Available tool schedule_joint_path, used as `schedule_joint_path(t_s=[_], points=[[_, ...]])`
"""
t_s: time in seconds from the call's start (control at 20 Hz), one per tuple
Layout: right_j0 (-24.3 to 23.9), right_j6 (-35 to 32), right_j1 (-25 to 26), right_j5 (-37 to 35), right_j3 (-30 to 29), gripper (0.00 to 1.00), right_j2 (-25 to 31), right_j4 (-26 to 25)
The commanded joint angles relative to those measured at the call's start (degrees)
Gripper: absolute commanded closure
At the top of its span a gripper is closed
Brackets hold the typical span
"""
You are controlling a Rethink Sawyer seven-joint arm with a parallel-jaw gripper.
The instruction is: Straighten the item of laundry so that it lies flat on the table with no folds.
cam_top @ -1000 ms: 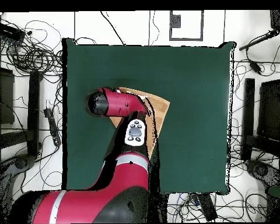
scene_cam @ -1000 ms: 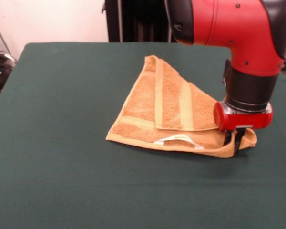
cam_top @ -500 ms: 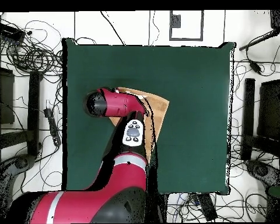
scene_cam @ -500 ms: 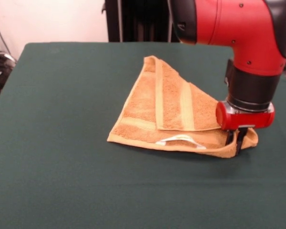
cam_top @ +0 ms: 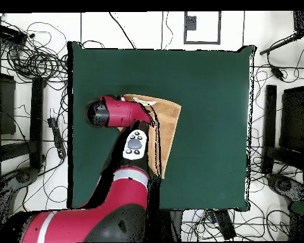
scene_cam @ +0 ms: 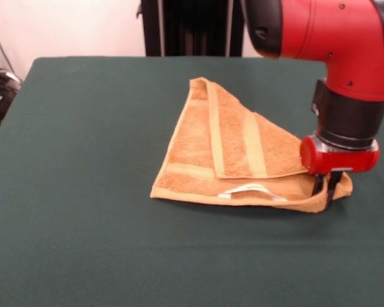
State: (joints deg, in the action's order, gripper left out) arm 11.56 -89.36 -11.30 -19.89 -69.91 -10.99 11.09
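This is a robotics lab or test room, not a home. A red and black industrial arm (cam_top: 116, 164) stands at one edge of a large worktop (cam_top: 205, 88) draped in plain dark green cloth, laid out as a test surface rather than as furniture. In the overhead view the pale floor all round the worktop is strewn with loose black cables (cam_top: 28, 57), some of them coiled beyond the worktop's corners. Dark stands and equipment (cam_top: 37, 120) flank both side edges of the worktop. The front view shows a bare white wall (scene_cam: 64, 29) and a dark metal rack (scene_cam: 185, 29) behind the worktop's far edge.
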Motion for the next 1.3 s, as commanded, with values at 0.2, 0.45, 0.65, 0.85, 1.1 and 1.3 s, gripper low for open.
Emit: schedule_joint_path(t_s=[0.2,0.45,0.65,0.85,1.1,1.3], points=[[5.40,-15.53,8.21,2.12,0.15,1.00,7.16,4.36],[4.61,-14.75,7.64,2.87,-1.00,1.00,7.97,4.29],[4.02,-14.26,7.30,4.20,-2.01,1.00,8.38,3.95],[3.57,-15.46,6.83,6.61,-3.71,1.00,8.52,4.09],[3.01,-15.45,5.31,6.04,-6.14,1.00,8.76,4.27],[3.57,-15.81,5.20,4.38,-6.14,1.00,7.80,5.20]])
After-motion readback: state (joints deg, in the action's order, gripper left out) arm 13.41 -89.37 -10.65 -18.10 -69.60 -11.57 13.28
